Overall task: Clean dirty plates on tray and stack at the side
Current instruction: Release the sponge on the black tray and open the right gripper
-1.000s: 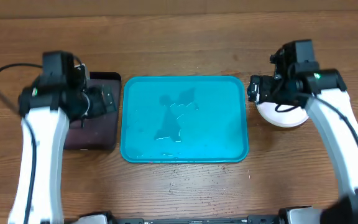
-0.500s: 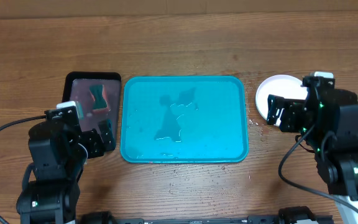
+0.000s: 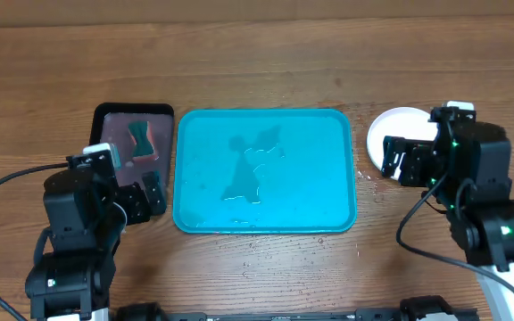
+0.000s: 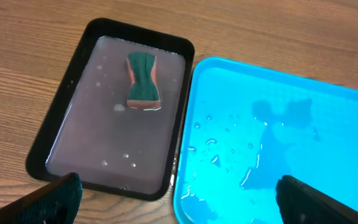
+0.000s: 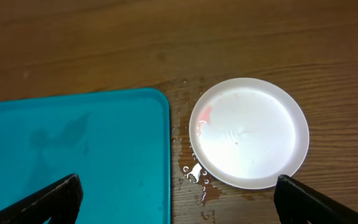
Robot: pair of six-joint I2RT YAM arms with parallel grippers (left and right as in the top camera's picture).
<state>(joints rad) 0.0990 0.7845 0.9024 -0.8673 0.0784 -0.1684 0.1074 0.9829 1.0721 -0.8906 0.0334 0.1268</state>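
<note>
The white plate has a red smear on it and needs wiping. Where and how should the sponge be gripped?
Grip the sponge across its narrow waist, coming straight down from above with the left gripper. It lies flat, green side up, in the water of the black tray, so its sides are free and the pinched middle is narrowest.

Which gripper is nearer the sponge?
Left. The left gripper hangs at the black tray's near edge, sponge beyond; right gripper is across the turquoise tray, by the plate.
</note>
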